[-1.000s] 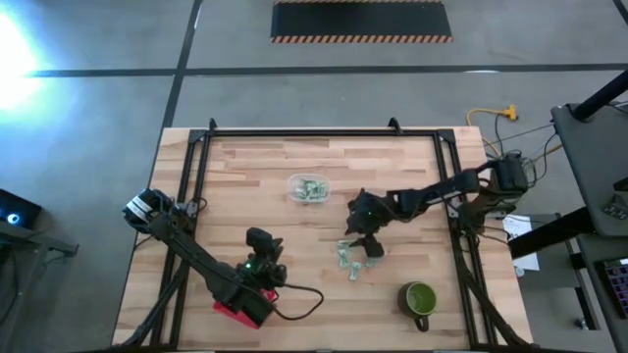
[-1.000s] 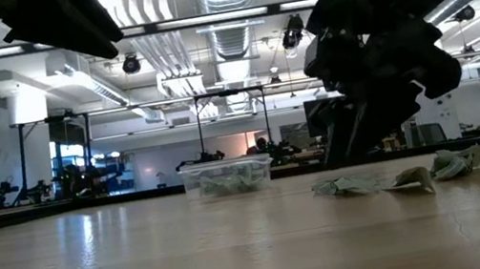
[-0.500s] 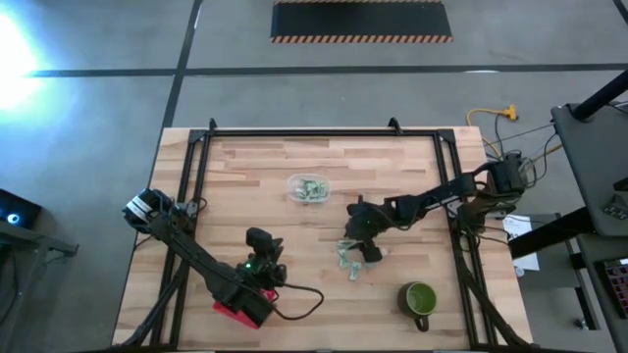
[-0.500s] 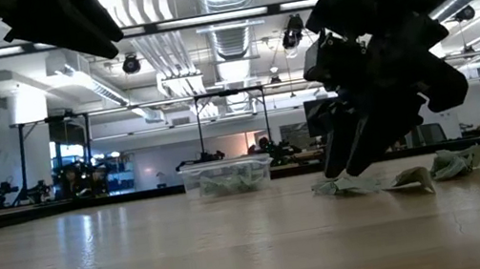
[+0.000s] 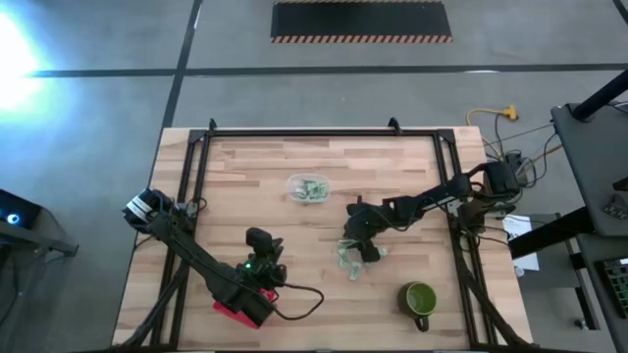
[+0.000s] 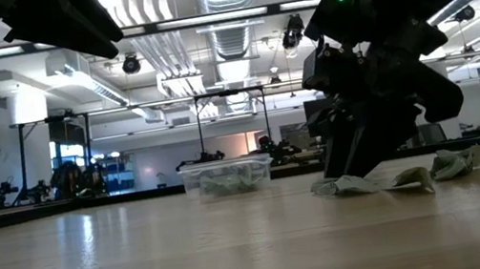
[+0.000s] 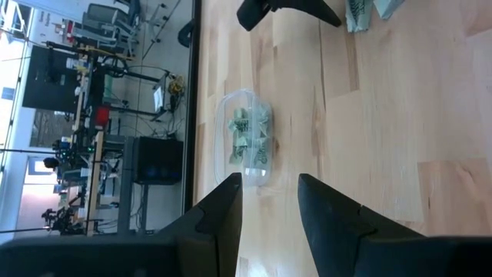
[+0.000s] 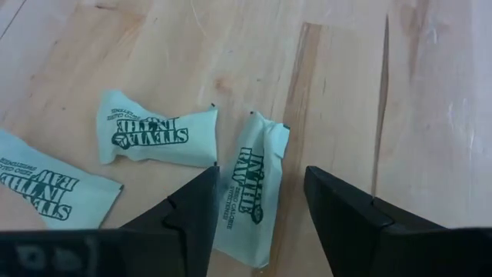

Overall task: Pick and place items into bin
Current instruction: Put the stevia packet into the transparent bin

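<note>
Right gripper (image 8: 257, 211) down at the table (image 5: 245, 186) near the middle, over the loose cluster of packets (image 5: 348, 261). Fingers spread apart, nothing between them but one packet (image 8: 250, 196) lying flat on the wood in the gap; whether either pad touches it, cannot tell. In the low view the fingertips (image 6: 343, 171) reach down to the table surface at the near end of the cluster.

Right wrist view: three packets showing. One between the fingers, a second (image 8: 157, 138) just beside it, a third (image 8: 46, 192) cut off at the picture's edge. All pale green with dark print, lying flat.

High view: the cluster is too small to count exactly; several packets, clustered at and just in front of the right gripper's fingers.

Bin (image 5: 308, 188): one clear shallow container, farther back on the table, well apart from the cluster. It holds several packets already; left wrist view shows them piled inside (image 7: 250, 138), exact count unclear.

Left gripper (image 5: 261, 243) hangs above the table's front left part, fingers parted, empty. One red object (image 5: 243, 312) beside the left arm at the front edge.

One mug, front right, upright.
</note>
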Available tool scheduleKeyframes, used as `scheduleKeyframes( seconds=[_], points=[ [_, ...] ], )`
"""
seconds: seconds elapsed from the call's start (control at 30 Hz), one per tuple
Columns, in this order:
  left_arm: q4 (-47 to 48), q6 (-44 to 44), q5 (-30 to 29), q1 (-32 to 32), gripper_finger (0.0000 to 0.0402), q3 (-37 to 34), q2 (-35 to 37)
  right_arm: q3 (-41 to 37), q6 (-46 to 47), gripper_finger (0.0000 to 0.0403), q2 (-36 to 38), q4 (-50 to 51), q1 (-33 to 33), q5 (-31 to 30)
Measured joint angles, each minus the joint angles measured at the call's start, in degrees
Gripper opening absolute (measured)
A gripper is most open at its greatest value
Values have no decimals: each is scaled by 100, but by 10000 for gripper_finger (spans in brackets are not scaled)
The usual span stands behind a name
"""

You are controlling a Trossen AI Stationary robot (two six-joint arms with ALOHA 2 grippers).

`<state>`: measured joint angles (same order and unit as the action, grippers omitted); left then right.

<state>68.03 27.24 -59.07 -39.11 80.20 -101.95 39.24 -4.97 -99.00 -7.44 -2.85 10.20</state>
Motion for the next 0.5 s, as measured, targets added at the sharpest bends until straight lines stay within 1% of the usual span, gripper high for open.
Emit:
scheduleKeyframes(
  seconds=[0.37,0.5],
  points=[
    [0,-2,0,-3,111,-4,0,-6,-405,71,-2,-1,1,38],
    [2,-2,2,-4,111,-4,0,-14,-559,40,26,-4,-4,56]
  ],
)
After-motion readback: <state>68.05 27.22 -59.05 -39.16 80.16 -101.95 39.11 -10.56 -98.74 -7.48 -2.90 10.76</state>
